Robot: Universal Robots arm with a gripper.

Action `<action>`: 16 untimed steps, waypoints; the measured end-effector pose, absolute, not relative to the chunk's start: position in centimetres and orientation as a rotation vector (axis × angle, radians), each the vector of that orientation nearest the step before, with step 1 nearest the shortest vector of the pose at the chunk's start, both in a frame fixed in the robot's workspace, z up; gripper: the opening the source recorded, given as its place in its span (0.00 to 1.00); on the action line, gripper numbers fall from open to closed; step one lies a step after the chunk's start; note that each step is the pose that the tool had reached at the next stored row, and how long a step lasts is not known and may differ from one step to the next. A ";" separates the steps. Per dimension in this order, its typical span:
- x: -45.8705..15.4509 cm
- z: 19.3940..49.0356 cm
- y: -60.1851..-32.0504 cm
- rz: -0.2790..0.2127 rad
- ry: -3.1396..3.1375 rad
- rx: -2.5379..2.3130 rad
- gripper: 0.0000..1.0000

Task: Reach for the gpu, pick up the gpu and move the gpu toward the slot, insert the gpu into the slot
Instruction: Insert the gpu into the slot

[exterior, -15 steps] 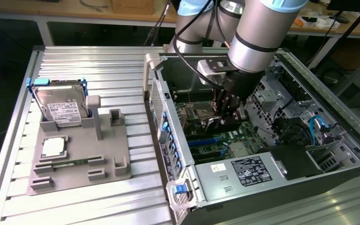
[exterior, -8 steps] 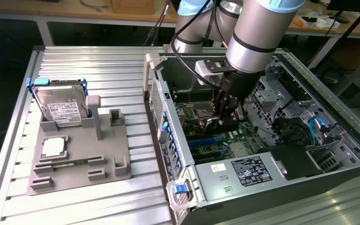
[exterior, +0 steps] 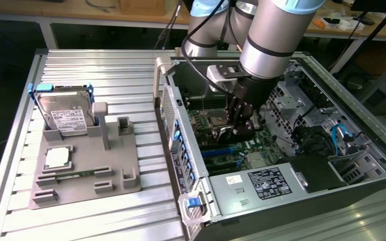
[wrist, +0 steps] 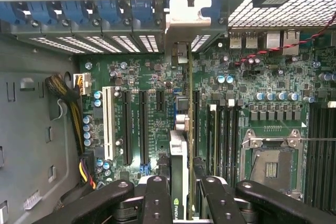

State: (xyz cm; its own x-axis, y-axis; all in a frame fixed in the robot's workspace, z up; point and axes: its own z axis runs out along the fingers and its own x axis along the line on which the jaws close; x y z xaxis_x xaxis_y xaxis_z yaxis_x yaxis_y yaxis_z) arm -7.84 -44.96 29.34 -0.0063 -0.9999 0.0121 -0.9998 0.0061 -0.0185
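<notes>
From the exterior view, the gripper (exterior: 241, 126) is down inside the open computer case (exterior: 354, 165), hiding most of the gpu (exterior: 224, 133) under its fingers. In the wrist view, the fingers (wrist: 157, 195) are clamped on the gpu (wrist: 180, 171), a thin dark card seen edge-on, its long axis running straight ahead to its silvery bracket (wrist: 188, 22), over the motherboard (wrist: 252, 82); the slot beneath is hidden.

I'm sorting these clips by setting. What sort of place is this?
Probably a robotics lab or workshop bench for computer assembly: an open computer case on a ribbed metal table, a grey fixture holding parts, wooden workbenches behind.
</notes>
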 end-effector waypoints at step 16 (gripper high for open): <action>-7.9 28.8 -45.0 -0.034 2.225 -2.211 0.27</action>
State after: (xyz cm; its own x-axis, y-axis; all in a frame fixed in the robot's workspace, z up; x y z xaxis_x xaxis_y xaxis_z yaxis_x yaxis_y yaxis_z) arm -7.87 -44.96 28.78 -0.0064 -0.9999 0.0120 -0.9998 0.0062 -0.0185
